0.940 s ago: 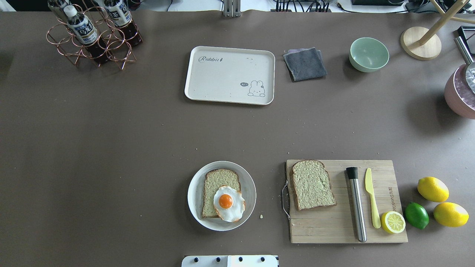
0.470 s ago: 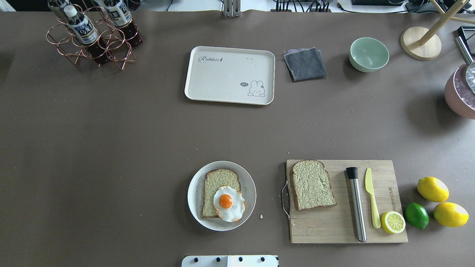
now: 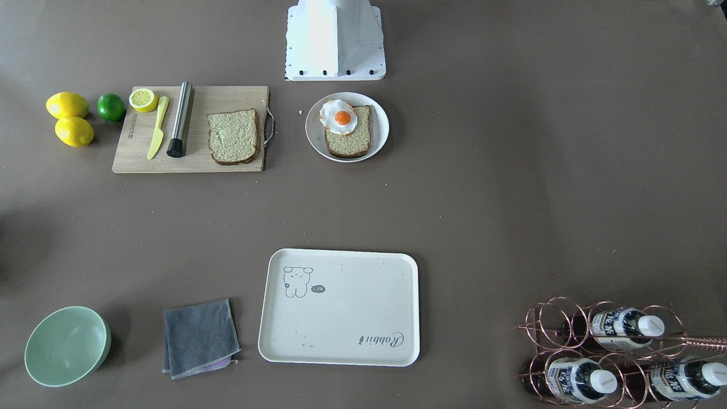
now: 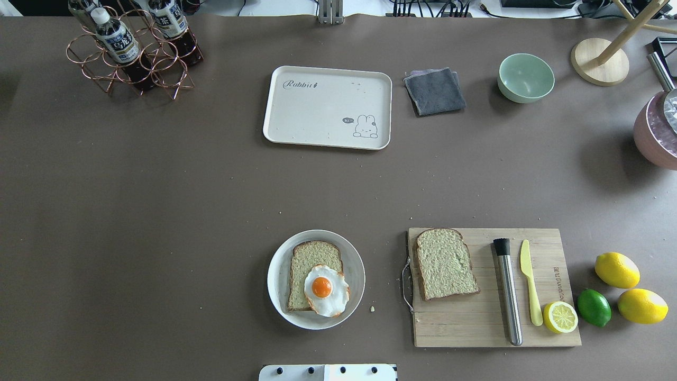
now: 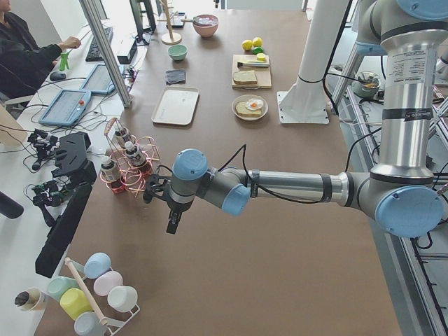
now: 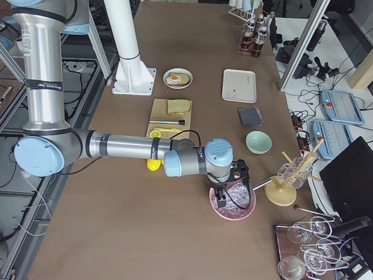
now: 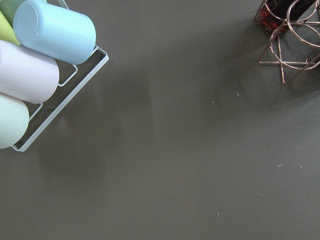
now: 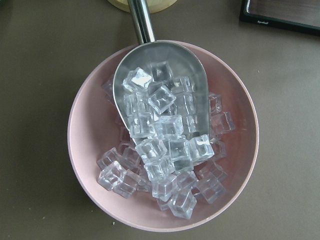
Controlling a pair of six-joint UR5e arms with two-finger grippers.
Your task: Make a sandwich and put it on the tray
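One bread slice (image 4: 304, 264) lies on a round white plate (image 4: 276, 275) with the fried egg (image 4: 326, 290) on top, hanging over its near corner. The second bread slice (image 4: 444, 263) lies on the wooden cutting board (image 4: 476, 328). The cream tray (image 4: 322, 111) is bare at the far middle of the table. My left gripper (image 5: 171, 222) hangs over the table's left end beside the bottle rack (image 5: 129, 164), and I cannot tell whether it is open. My right gripper (image 6: 222, 202) hangs over the pink ice bowl (image 6: 232, 205), and I cannot tell whether it is open.
The cutting board also holds a steel muddler (image 4: 508, 291), a yellow knife (image 4: 530, 280) and a half lemon (image 4: 560, 317). Two lemons (image 4: 616, 270) and a lime (image 4: 593, 307) lie to its right. A grey cloth (image 4: 435, 91) and a green bowl (image 4: 525, 77) sit beside the tray.
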